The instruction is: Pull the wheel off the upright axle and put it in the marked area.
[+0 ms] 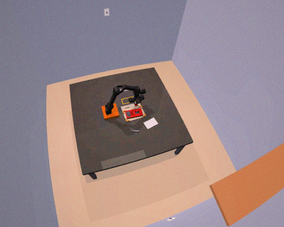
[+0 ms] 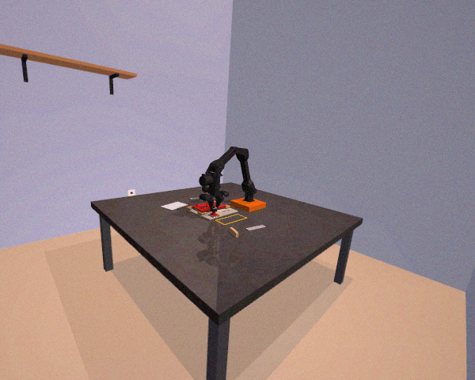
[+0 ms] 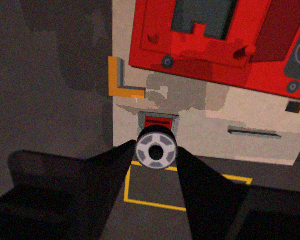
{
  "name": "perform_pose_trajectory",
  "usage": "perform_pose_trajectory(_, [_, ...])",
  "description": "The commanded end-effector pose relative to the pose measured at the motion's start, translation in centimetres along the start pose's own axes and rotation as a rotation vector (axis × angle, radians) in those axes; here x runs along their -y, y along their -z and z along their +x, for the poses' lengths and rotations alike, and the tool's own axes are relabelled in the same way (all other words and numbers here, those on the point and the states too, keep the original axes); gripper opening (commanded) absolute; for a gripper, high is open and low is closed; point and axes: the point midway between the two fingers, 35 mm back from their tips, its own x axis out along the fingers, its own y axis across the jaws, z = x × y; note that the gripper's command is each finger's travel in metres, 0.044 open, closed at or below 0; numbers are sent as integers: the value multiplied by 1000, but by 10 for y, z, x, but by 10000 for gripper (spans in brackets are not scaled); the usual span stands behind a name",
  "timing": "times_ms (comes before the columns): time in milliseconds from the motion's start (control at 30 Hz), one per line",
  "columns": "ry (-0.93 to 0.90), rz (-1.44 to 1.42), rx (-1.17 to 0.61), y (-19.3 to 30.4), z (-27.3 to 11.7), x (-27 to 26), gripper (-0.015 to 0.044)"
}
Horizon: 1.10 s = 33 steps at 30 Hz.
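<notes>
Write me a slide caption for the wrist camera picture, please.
End effector shut on the grey wheel beside the red fixture, with the yellow-outlined marked area just below.
</notes>
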Motion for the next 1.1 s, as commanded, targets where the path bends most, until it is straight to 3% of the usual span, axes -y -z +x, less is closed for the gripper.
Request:
perform_pose_trajectory(0, [-6, 2, 1, 0, -3, -2, 0])
perform_pose_trajectory(1067, [-4, 3, 2, 0, -14, -2, 0])
